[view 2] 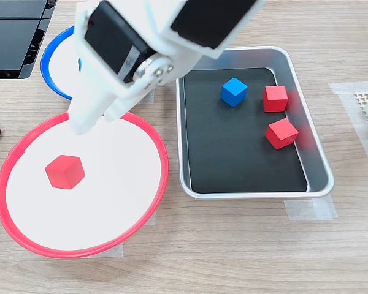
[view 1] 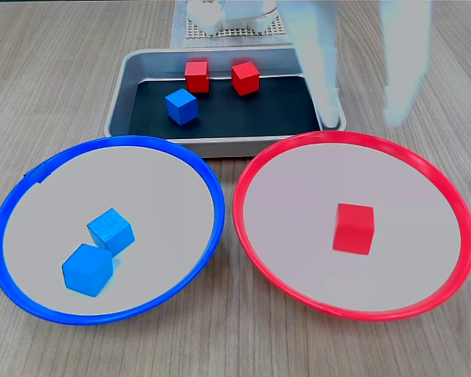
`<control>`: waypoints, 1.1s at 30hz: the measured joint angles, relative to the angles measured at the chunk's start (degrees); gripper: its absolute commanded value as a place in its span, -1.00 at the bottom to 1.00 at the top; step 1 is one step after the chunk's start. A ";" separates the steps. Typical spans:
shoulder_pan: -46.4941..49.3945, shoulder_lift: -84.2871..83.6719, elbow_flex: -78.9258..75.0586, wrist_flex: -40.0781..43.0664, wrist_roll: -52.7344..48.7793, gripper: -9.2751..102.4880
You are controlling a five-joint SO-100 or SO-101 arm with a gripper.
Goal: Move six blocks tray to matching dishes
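Observation:
The silver tray (view 1: 118, 102) (view 2: 245, 195) holds one blue block (view 1: 181, 106) (view 2: 233, 92) and two red blocks (view 1: 196, 76) (view 1: 245, 78) (view 2: 275, 98) (view 2: 281, 133). Two blue blocks (view 1: 110, 231) (view 1: 87, 269) lie in the blue-rimmed dish (view 1: 110, 141) (view 2: 49, 55). One red block (view 1: 353, 228) (view 2: 65, 171) lies in the red-rimmed dish (view 1: 345, 137) (view 2: 159, 153). My white gripper (view 1: 362, 120) (view 2: 98, 122) hangs open and empty, above that dish. Its fingers look blurred.
A white mesh mat (view 1: 235, 31) (view 2: 365, 101) with the arm's base lies behind the tray. A black device (view 2: 15, 37) sits beside the blue-rimmed dish. Both dishes nearly touch each other and the tray. Bare wooden table (view 1: 235, 345) lies in front.

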 measured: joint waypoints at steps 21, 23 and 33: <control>27.86 27.60 38.41 10.72 -33.22 -0.42; 28.65 26.72 39.46 9.84 -30.94 -0.42; 28.39 18.28 40.17 6.50 -27.60 -0.49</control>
